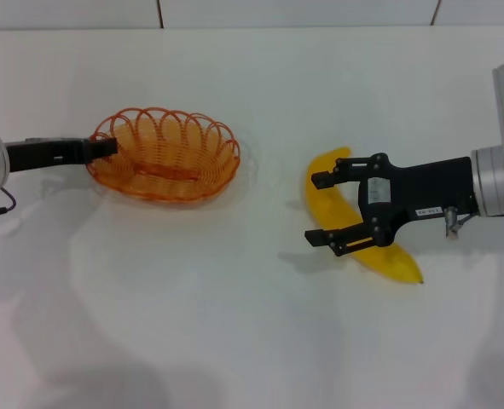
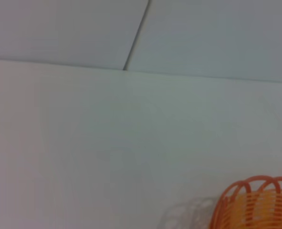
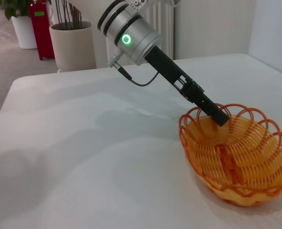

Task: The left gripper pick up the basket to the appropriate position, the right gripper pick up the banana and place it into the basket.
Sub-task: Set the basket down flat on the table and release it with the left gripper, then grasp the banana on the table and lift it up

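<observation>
R gripper (image 1: 320, 209) hangs w/ jaws spread right over the banana (image 1: 323, 201); best to drop straight down and pinch across its mid-curve, not the tapered ends, so it won't swivel. L gripper (image 1: 107, 147) is at the basket (image 1: 166, 158) rim's left end, tho I can't tell for sure whether it's clamped on it. Banana: bright yellow, curved, dark tip, flat on the table (image 1: 234, 341), well right of the orange wire basket.

White table (image 1: 234, 341), potted plants (image 3: 71, 40), radiator (image 3: 162, 21) behind.
</observation>
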You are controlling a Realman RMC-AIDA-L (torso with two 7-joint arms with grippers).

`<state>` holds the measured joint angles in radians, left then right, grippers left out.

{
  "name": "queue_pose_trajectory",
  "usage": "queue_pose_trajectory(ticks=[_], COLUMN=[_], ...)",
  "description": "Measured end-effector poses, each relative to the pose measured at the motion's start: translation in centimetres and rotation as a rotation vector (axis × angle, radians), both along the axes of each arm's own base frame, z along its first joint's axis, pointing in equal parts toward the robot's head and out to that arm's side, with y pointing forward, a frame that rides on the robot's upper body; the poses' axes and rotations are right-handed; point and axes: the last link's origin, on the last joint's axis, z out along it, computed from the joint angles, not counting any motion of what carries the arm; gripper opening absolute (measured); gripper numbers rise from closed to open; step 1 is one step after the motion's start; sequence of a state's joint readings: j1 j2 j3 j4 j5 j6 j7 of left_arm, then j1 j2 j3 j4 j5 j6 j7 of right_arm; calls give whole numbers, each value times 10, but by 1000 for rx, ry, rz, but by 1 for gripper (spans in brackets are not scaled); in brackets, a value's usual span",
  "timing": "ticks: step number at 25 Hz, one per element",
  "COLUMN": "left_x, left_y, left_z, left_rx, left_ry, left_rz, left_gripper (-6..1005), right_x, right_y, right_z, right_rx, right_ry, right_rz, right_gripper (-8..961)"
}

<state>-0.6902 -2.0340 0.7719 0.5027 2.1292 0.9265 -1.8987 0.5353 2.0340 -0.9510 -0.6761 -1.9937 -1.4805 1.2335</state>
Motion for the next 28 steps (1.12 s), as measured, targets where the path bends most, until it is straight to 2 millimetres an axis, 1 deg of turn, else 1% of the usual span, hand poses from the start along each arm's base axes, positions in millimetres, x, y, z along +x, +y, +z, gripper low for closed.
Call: queue_pose_trajectory(ticks=[1, 6, 12, 16, 20, 23, 26, 28], left_x=[1, 7, 13, 15, 11, 5, -1, -7], left_y=[1, 5, 2, -4, -21, -41, -58, -72], left_z=[0, 9, 19, 28, 37, 41, 41, 41], left_rx=[1, 6, 10, 72, 173, 248, 280, 275], left_ry=[4, 48, 136, 168, 118, 78, 36, -14], left_rz=[-7, -70, -171, -304, -417, -522, -568, -579], left_gripper=[321, 407, 511, 511, 511, 511, 511, 511], right_x=[0, 0, -1, 1, 0, 0, 0, 0], right_y=[0, 0, 5, 7, 7, 8, 9, 9], right_z=[0, 1, 2, 0, 0, 1, 2, 2], right_rx=[1, 7, 35, 53, 62, 81, 93, 94], right_ry=[1, 7, 9, 16, 32, 52, 55, 54], right_rz=[0, -2, -3, -23, -31, -41, -47, -53], right_gripper=[880, 880, 880, 879, 879, 879, 879, 879])
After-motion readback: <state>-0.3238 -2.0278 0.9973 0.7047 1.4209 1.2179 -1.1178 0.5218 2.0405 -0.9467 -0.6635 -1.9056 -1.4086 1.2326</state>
